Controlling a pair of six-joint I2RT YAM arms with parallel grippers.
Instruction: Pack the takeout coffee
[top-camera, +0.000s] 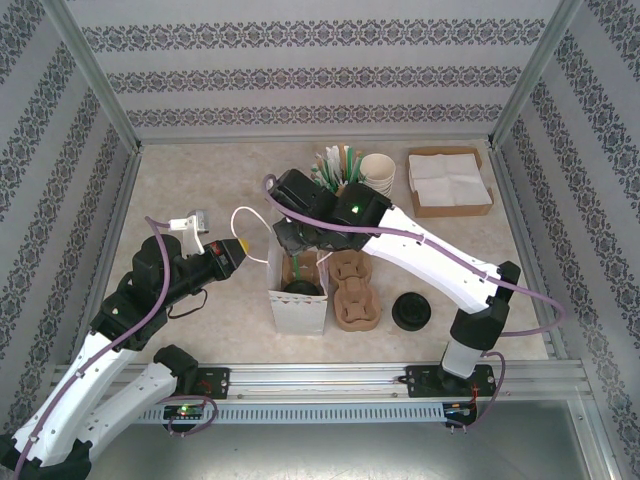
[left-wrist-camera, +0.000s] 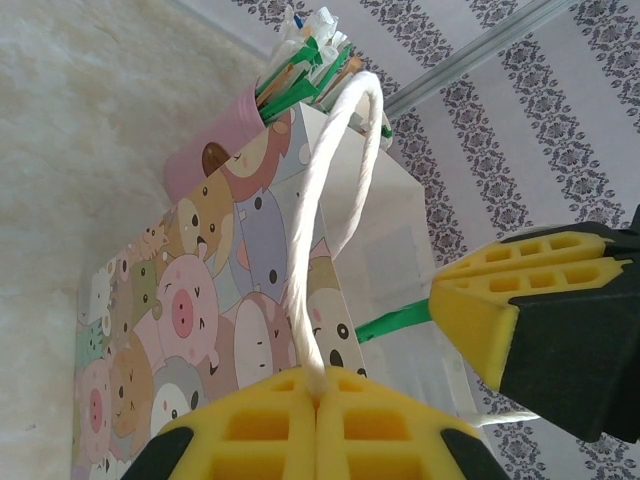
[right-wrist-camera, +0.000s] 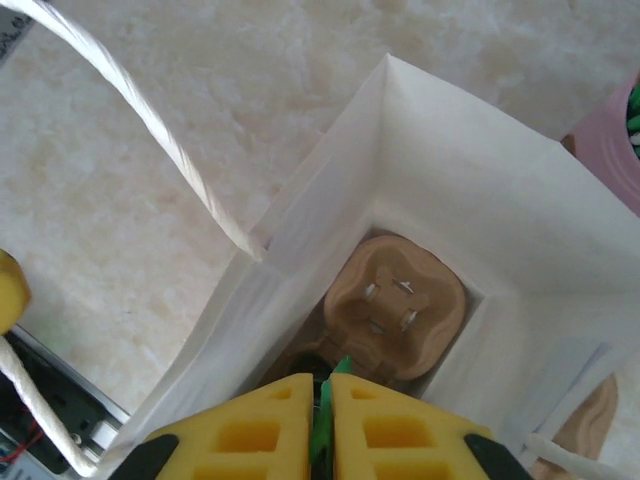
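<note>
The left end effector (left-wrist-camera: 318, 395) is closed tight on the white rope handle (left-wrist-camera: 305, 250) of the paper bag (left-wrist-camera: 210, 300), drawing it sideways so the mouth stands open. The right end effector (right-wrist-camera: 322, 390) hangs over that mouth, its pads all but together on a thin green stick (right-wrist-camera: 322, 425) that points down into the bag.

We see the bag upright on the counter (top-camera: 200, 180), between the two arms, with a brown pulp carrier (right-wrist-camera: 395, 295) seated at its bottom. A second carrier (top-camera: 356, 292) lies just beside it.

We judge the bag light and floppy — thin paper that would crease or tip if pushed on a wall, so the rope is the right place to hold. The stick looks light and smooth, apt to slip or swing. A pinch near its upper end suits it, and it should drop in freely.
</note>
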